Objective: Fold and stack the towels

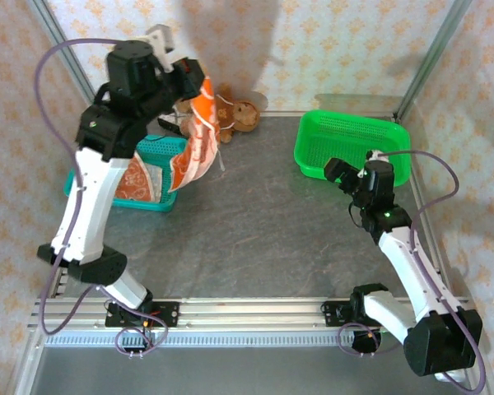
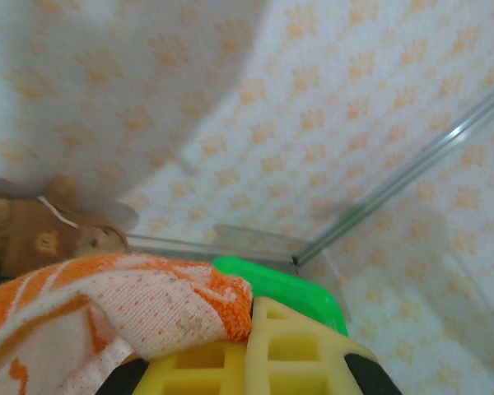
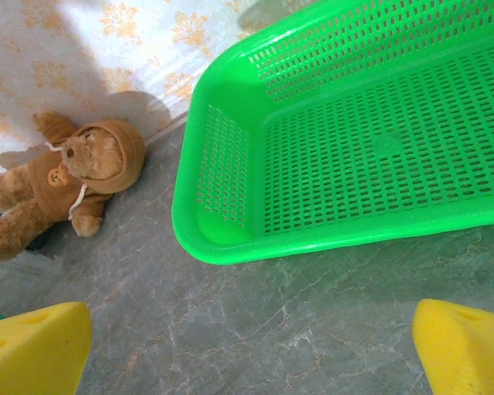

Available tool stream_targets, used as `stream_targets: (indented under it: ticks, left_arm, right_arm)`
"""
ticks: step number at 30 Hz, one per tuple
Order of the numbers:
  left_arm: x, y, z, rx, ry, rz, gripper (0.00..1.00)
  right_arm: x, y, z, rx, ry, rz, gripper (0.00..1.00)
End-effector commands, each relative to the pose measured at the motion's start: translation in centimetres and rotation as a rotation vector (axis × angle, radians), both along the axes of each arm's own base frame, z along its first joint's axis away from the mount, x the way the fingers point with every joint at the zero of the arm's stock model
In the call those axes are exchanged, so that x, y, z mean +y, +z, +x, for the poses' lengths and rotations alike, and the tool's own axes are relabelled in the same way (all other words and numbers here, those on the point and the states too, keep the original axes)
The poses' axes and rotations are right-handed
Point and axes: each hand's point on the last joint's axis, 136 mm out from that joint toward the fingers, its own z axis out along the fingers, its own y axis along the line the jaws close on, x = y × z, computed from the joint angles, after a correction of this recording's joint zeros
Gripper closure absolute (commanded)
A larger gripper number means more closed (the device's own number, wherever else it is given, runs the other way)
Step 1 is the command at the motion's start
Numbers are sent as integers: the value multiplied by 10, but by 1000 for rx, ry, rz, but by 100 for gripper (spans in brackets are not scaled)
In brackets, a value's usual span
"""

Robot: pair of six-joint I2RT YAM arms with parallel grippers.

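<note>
Orange towel [image 1: 196, 136]: hangs unfolded in the air at about 11 o'clock over the worktop [image 1: 255, 239]. Its lower end dangles by the right rim of the teal basket [image 1: 169, 148].
Left hand [image 1: 184, 74]: raised high and pressed together, pinching the orange towel by its top edge. In the wrist view the towel bunches over the yellow fingers [image 2: 272, 354].
Right hand [image 1: 343, 174]: spread wide and holding nothing, low over the worktop at 3 o'clock, just in front of the green basket [image 1: 313, 152].
Teal basket: at 9 o'clock, partly behind the left arm. A second towel [image 1: 136, 181], orange-patterned, lies crumpled inside. I cannot tell whether another lies under it.
Green basket: at 2 o'clock, with no towel in it.
Teddy [image 1: 239, 115]: at 12 o'clock by the back wall, close behind the hanging towel, and no part of the job.
Done so far: very little, as I judge it. One towel is lifted out, nothing is folded and no stack is begun.
Left to do: lay this towel flat on the open worktop and fold it. Then fetch and fold the rest, and pile them together.
</note>
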Motion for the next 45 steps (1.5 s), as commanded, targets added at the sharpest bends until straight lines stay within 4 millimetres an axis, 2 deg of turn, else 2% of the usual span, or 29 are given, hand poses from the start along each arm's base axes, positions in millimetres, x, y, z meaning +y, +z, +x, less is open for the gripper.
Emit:
stream_targets:
  ticks: [1,7,11,15,18,20,23,26,28,29,31,32,34,35,37,39,41,43,45]
  left_arm:
    - [-13,11,15,-37,-6,-30,100]
    - [-18,27,63,-138,75,-50,100]
    - [-26,43,78,-211,73,-141,100]
    - [-28,43,76,-214,69,-135,100]
    - [-30,20,74,-140,61,-118,100]
    - [-29,10,60,-115,56,-99,100]
    - [-26,-23,39,-66,89,-63,100]
    - [-17,-68,12,9,140,-62,100]
    - [-11,-115,-8,87,184,-103,100]
    - [-8,-128,-19,96,196,-128,100]
    - [-8,-180,-44,173,220,-121,100]
    - [-10,-199,-55,202,222,-112,93]
    - [-12,-241,-77,281,218,-80,51]
    - [-15,-256,-84,314,203,-66,43]
    - [-12,-287,-98,397,199,-23,34]
    - [-6,-303,-105,433,195,36,29]
    - [6,-310,-109,446,223,115,19]
    - [16,-317,-111,472,231,173,18]
    - [27,-331,-112,524,234,204,18]
  right_arm:
    - [4,17,6,-43,16,-3,1]
    - [4,14,6,-40,14,-2,1]
    - [3,12,4,-35,12,-9,1]
    - [3,10,4,-32,14,-13,1]
    - [4,7,4,-29,20,-12,1]
    - [4,6,4,-24,21,-10,1]
    - [4,6,5,-26,21,-15,1]
    - [6,5,5,-21,34,-10,1]
    - [8,4,6,-20,42,-3,1]
    - [8,3,6,-19,42,-1,1]
    - [9,1,6,-15,46,-2,1]
    - [9,1,6,-13,46,0,1]
    - [11,0,6,-7,54,7,1]
    - [12,-2,6,-1,58,12,1]
    - [17,-5,5,13,70,17,1]
    - [25,-9,3,28,88,-9,1]
    - [38,-14,-1,48,117,-48,1]
    - [53,-19,-4,68,148,-66,0]
    - [77,-26,-7,98,200,-72,1]
